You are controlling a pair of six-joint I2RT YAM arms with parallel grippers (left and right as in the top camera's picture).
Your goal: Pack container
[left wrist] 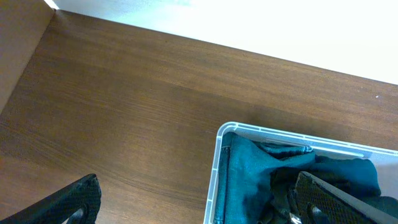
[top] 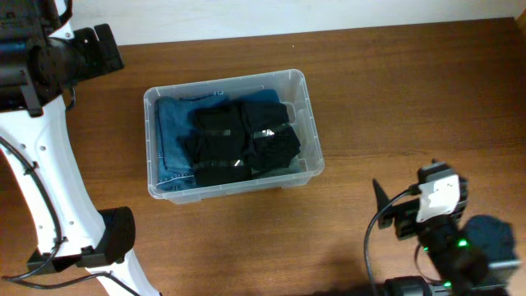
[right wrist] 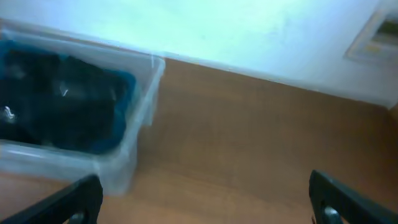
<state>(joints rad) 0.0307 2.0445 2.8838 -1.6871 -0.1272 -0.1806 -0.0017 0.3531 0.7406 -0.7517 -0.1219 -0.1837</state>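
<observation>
The container (top: 306, 115), a clear plastic bin, stands mid-table. It holds folded blue denim (top: 171, 131) and black clothes (top: 242, 140). My left gripper (top: 105, 48) is at the far left, off the bin's left corner. In the left wrist view its jaws (left wrist: 196, 202) are wide open and empty, straddling the bin's corner rim (left wrist: 219, 155), with blue cloth (left wrist: 249, 174) below. My right gripper (top: 388, 207) is at the front right, away from the bin. In the right wrist view its jaws (right wrist: 205, 196) are open and empty over bare table, with the container (right wrist: 140, 118) at left.
My right arm is at the front right edge. The left arm's white links run down the table's left side (top: 41, 189). A pale wall borders the table's far edge (left wrist: 249, 25).
</observation>
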